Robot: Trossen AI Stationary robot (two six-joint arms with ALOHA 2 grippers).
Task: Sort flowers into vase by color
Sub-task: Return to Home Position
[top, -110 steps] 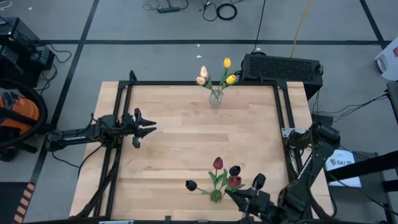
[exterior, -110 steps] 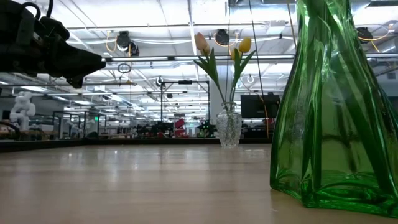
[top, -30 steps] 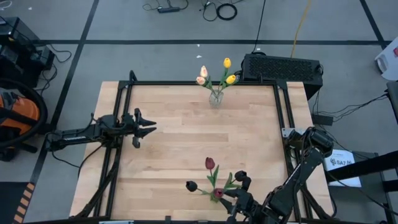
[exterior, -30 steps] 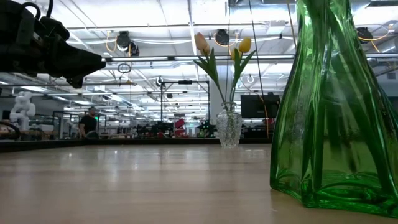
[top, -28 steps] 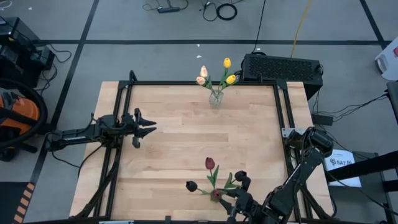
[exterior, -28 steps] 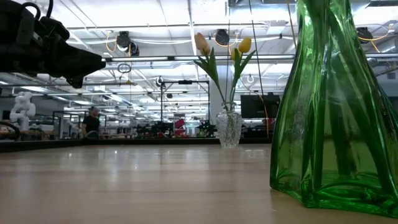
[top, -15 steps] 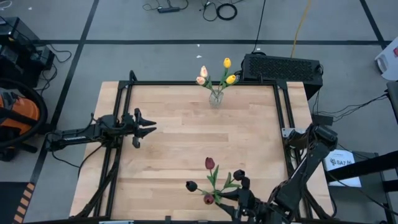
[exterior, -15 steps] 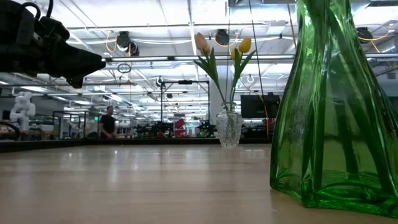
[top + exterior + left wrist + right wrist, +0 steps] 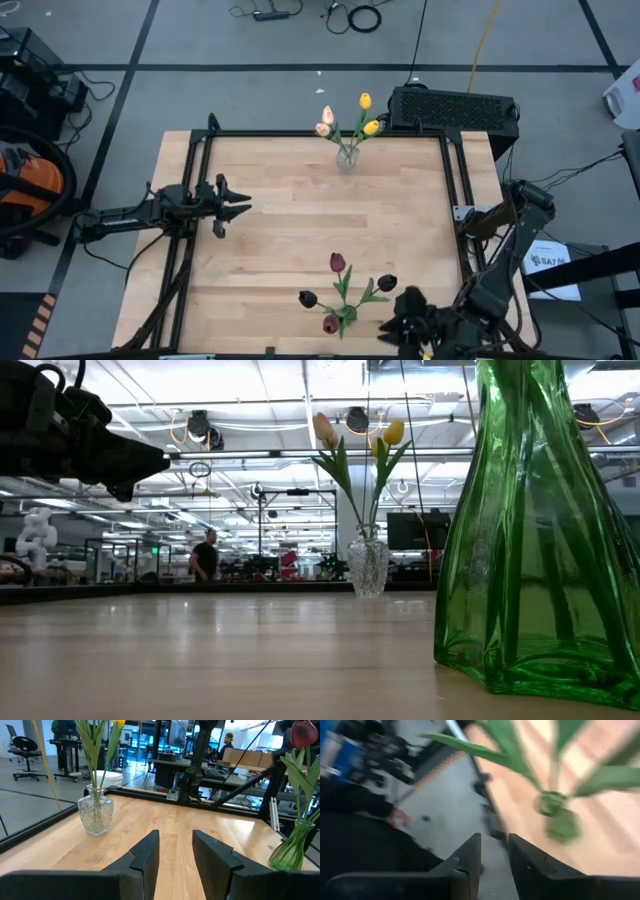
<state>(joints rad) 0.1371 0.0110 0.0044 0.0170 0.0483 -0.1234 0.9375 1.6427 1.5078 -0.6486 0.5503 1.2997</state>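
pale wooden table (image 9: 300,230) in a black frame, grey taped floor around it; at the table's far edge stood the clear vase (image 9: 346,158) with two yellow tulips (image 9: 365,101) and two peach tulips (image 9: 327,115); near the front edge stood the green vase (image 9: 347,316), mostly hidden from above by its own leaves, holding two dark red tulips (image 9: 338,263) and two near-black tulips (image 9: 307,298); no flower lay loose on the wood.

in the low view the green vase filled the right side and was cut off at the top and right edge, so its flower heads could not be seen there; a person (image 9: 206,555) stood far off in the room, too small to make out further.

the left gripper (image 9: 240,207) hovered over the table's left side, well apart from both vases, its fingers parted by a moderate gap with nothing between them; the right gripper (image 9: 494,839) was at the front right, just beside the green vase and not touching it, its fingers a narrow gap apart and empty; the right arm's lower part ran off the bottom edge of the high view.

the right wrist view was smeared; the green vase and leaves showed only as blurs, and something like a hand (image 9: 397,815) from a dark sleeve showed beyond the table edge.

a paper sheet (image 9: 548,262) on the floor to the right carried dark print too small to read.
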